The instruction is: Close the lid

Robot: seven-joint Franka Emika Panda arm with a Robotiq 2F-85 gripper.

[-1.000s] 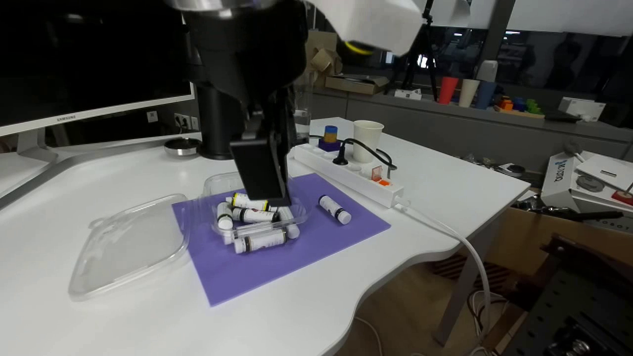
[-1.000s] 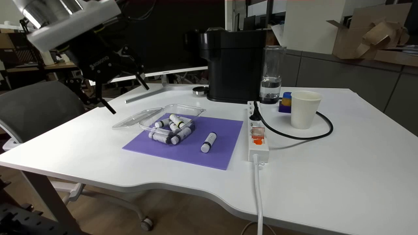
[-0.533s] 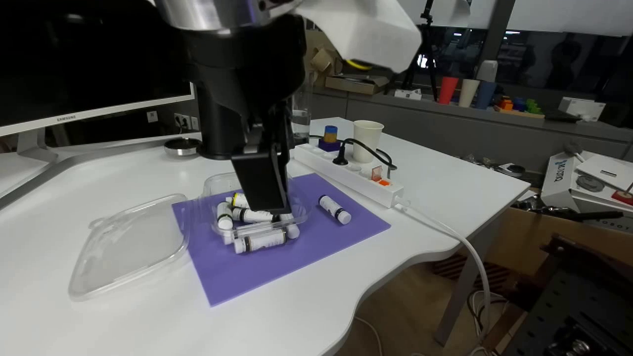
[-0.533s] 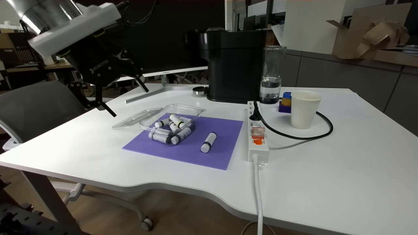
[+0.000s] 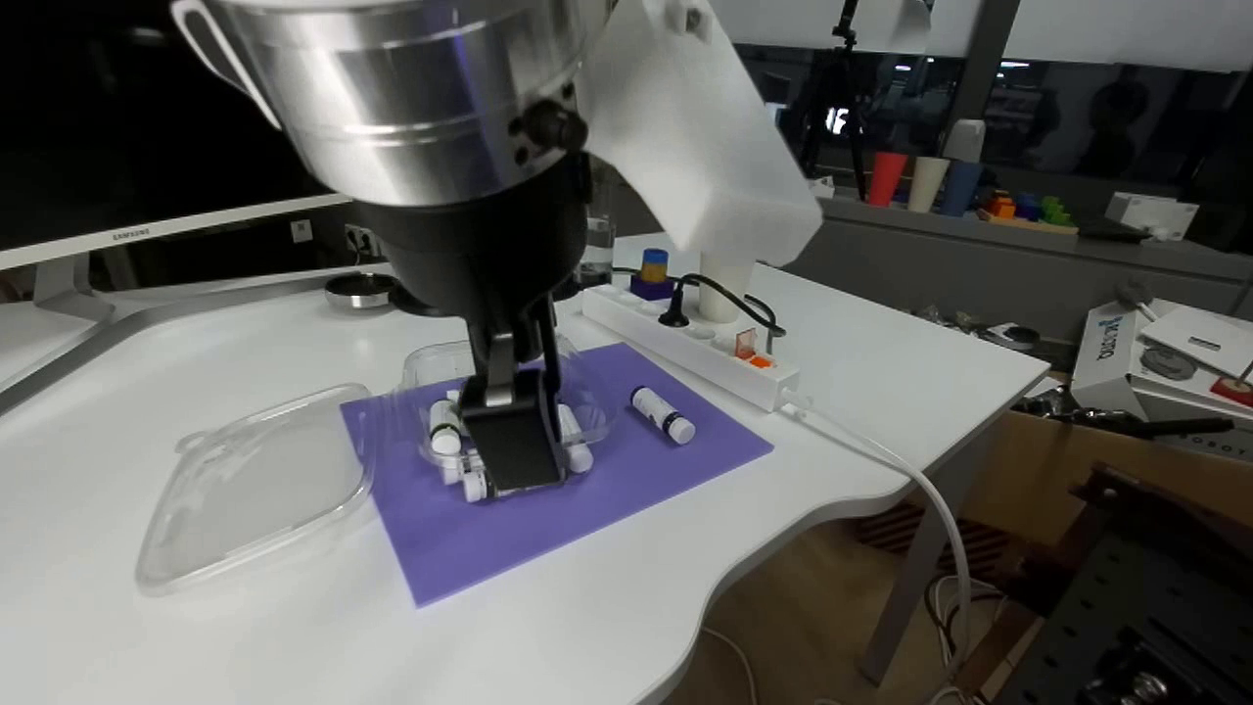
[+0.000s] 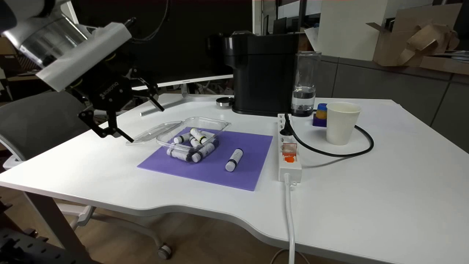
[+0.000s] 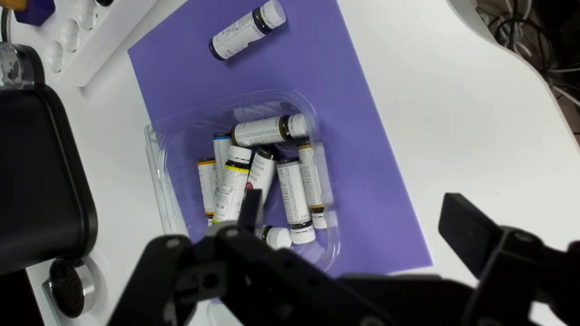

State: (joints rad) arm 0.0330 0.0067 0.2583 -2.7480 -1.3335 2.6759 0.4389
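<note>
The clear lid lies open on the white table, beside the clear tub and partly over the purple mat's edge. The lid and tub also show in an exterior view. The tub holds several small white-labelled bottles; in the wrist view its rim shows, while the lid is mostly hidden behind the gripper. My gripper is open and empty, tilted above the table near the lid. In the wrist view the fingers of the gripper are wide apart with nothing between them.
One loose bottle lies on the purple mat. A white power strip, a paper cup and a tall black machine stand beyond the mat. A monitor stand and a small round metal dish are at the back.
My gripper has moved lower and tilted a little, with its fingers staying open. In an exterior view it now covers more of the bottles. The lid, tub and bottles have not moved.
</note>
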